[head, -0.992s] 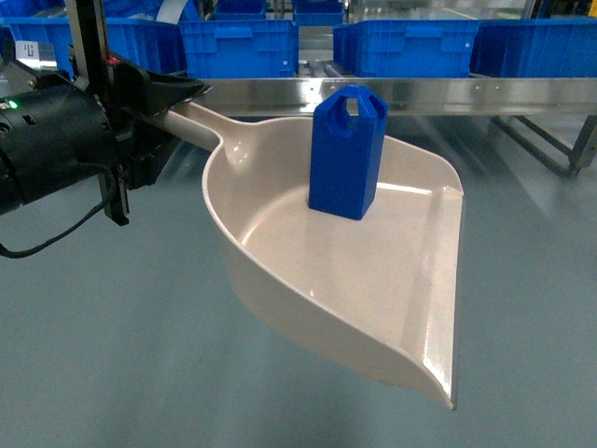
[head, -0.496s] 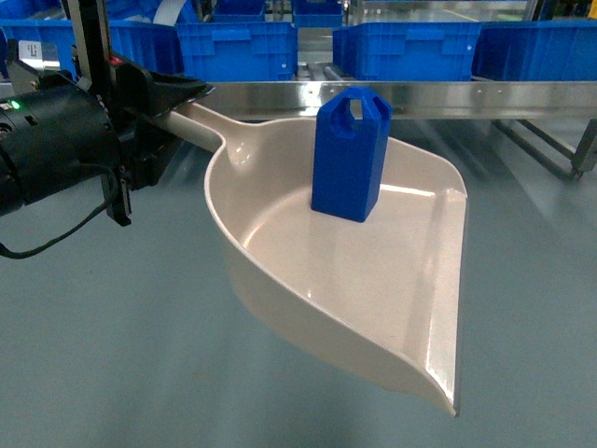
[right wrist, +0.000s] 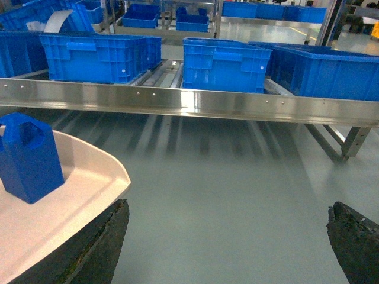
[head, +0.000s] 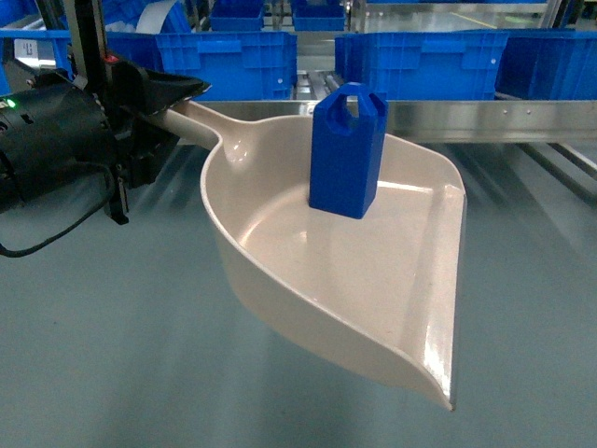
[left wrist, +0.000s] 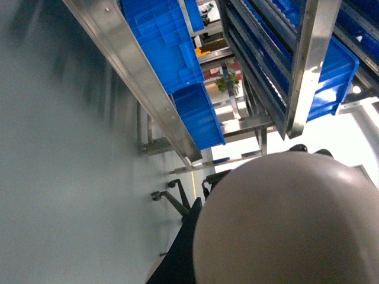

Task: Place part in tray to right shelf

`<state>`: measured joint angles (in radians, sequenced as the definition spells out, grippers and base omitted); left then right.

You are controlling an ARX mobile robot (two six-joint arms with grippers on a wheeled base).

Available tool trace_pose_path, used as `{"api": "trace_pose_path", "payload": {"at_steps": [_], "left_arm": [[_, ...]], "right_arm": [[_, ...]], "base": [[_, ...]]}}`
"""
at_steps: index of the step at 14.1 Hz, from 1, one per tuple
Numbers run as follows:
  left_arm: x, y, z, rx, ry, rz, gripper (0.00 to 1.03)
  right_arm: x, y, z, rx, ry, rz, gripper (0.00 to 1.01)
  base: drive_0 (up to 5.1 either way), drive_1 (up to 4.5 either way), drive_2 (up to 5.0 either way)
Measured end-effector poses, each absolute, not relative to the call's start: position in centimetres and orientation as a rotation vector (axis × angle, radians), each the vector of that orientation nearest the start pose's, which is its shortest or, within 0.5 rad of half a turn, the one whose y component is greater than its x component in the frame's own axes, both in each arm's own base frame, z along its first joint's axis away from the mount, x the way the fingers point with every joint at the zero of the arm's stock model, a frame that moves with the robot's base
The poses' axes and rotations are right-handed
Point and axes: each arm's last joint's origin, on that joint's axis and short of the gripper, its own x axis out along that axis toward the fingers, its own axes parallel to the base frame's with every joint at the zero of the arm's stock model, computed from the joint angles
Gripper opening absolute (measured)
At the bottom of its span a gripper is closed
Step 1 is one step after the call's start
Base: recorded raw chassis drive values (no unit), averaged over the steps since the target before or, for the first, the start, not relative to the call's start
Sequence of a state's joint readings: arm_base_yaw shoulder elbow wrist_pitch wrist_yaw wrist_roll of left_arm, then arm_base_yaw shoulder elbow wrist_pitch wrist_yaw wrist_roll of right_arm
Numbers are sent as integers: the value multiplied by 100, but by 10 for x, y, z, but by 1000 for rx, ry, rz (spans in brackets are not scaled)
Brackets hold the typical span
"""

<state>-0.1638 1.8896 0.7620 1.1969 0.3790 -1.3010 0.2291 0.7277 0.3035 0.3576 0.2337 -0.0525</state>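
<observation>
The left gripper (head: 163, 103), at 10 o'clock in the head view, is clamping the tray's handle, its black fingers (head: 173, 89) closing tight round the stem where it leaves the scoop. The tray (head: 280, 271) is hanging in the air over the grey floor (head: 112, 355), its handle pointing to 10 o'clock and its flat open edge running down the right side toward 5 o'clock. The part (head: 346, 154) is standing upright inside the tray, toward its back wall at 12 o'clock, base resting on the tray's floor and loop handle on top.

Behind the tray, the shelf (head: 485, 119) is stretching across the top of the head view as a steel rail, with blue crates (head: 424, 63) sitting in a row on it from 11 to 1 o'clock. The tray is sitting short of that rail, not on it.

In the left wrist view the tray's pale underside (left wrist: 290, 219) is filling the 5 o'clock corner, with steel rails (left wrist: 142, 83) and crates (left wrist: 169, 41) slanting away toward 12 o'clock.

In the right wrist view the right gripper (right wrist: 228, 242) is standing wide, its two dark fingertips (right wrist: 100, 248) showing at 7 and 4 o'clock with bare floor (right wrist: 237, 195) between them, holding nothing. The part (right wrist: 28, 157) and the tray's rim (right wrist: 112, 171) are sitting at 9 o'clock, just above the left fingertip; whether that tip is touching the tray I cannot tell. The rail (right wrist: 195, 102) and crates (right wrist: 225, 64) are lying across 12 o'clock.
</observation>
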Motion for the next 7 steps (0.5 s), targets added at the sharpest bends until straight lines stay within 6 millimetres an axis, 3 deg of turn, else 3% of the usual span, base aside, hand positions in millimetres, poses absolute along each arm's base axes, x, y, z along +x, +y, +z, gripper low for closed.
{"api": "trace_pose_path", "payload": {"at_steps": [4, 7], "left_arm": [[350, -69, 165, -1259, 296, -506, 14], [349, -71, 165, -1258, 299, -520, 14]], "right_arm": [[164, 31, 227, -68, 65, -2, 98], [163, 31, 227, -67, 63, -3, 98]], "base": [[285, 207, -499], [21, 454, -413]]}}
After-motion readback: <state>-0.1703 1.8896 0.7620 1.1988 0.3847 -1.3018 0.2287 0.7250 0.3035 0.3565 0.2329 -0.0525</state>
